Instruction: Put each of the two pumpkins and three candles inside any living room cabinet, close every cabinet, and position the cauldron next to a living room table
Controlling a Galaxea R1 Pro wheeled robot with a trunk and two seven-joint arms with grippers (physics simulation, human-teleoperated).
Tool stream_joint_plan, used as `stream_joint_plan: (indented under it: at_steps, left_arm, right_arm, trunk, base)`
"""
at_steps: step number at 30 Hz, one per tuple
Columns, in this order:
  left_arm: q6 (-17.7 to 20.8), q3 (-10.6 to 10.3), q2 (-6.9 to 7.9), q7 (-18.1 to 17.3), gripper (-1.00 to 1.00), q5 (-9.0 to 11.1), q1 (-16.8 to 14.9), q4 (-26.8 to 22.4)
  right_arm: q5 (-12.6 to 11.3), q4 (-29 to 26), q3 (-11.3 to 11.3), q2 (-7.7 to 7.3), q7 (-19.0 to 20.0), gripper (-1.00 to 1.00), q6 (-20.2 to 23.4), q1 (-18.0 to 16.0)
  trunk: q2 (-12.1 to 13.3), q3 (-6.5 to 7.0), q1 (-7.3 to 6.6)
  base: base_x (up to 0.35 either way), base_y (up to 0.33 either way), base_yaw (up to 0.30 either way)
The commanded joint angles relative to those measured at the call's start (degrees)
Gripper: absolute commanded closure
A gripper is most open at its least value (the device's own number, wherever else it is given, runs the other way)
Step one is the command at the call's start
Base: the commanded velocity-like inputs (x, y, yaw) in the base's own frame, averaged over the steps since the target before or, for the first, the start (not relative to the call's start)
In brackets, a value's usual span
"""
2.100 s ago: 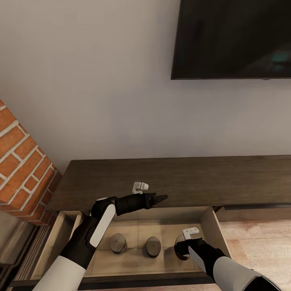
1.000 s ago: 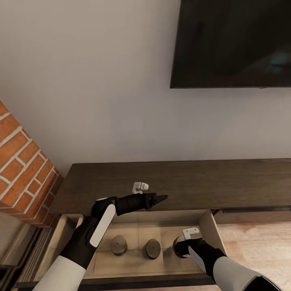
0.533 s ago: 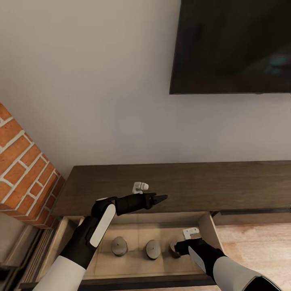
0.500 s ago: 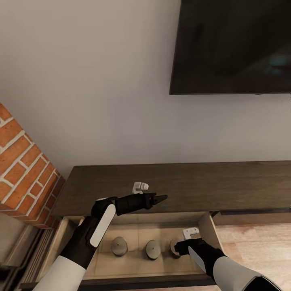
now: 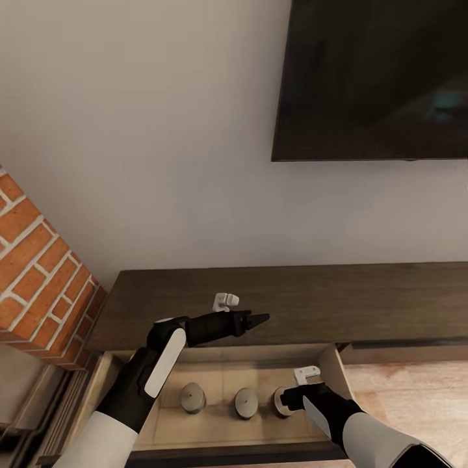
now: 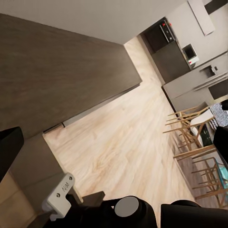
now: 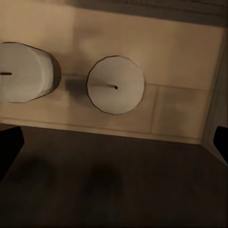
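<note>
With all three candles (image 5: 246,402) standing in the cabinet's (image 5: 292,299) open drawer (image 5: 333,364), I judge closing comes next: my right end effector (image 5: 290,398) looks released, so I'd lift clear, then push squarely.

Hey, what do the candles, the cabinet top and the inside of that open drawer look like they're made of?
Candles: probably matte wax, with dull grey sides, a flat pale top and a tiny wick mark in the right wrist view.
Cabinet top: dark brown wood or veneer with a satin finish and faint lengthwise grain.
Drawer interior: pale, unstained-looking wood or laminate, going by its smooth light panels with seam lines.
</note>
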Motion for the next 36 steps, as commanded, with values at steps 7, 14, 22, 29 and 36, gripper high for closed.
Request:
stream_joint_plan:
  at_steps: [7, 14, 22, 29, 36]
  left_arm:
    - [0.0, 0.0, 0.06, 0.0, -1.0, 0.0, 0.0, 0.0]
    - [-0.1, 0.0, 0.09, 0.1, -1.0, 0.0, 0.0, 0.3]
    - [-0.2, 0.0, 0.08, 0.1, -1.0, 0.0, 0.1, 0.4]
    - [-0.2, 0.0, 0.08, 0.1, -1.0, 0.0, 0.1, 0.5]
    - [-0.2, 0.0, 0.01, 0.2, -1.0, 0.0, 0.1, 0.6]
  right_arm:
    - [0.1, 0.0, -0.1, -0.08, 0.1, -1.0, 0.0, 0.0]
    - [0.1, -0.2, -0.1, -0.16, 0.1, -1.0, 0.0, 0.0]
    - [0.1, -0.5, -0.1, -0.32, 0.1, -1.0, 0.0, 0.0]
    - [0.1, -0.6, -0.1, -0.35, 0.1, -1.0, 0.0, 0.0]
    - [0.1, -0.6, 0.0, -0.35, 0.1, -1.0, 0.0, 0.0]
  trunk:
    - [1.2, 0.54, -0.66]
    - [1.2, 0.54, -0.66]
    - [1.2, 0.54, -0.66]
    - [1.2, 0.54, -0.66]
    - [1.2, 0.54, -0.66]
  base:
    - [0.0, 0.0, 0.0]
    - [0.0, 0.0, 0.0]
    - [0.0, 0.0, 0.0]
    - [0.0, 0.0, 0.0]
    - [-0.112, 0.0, 0.0]
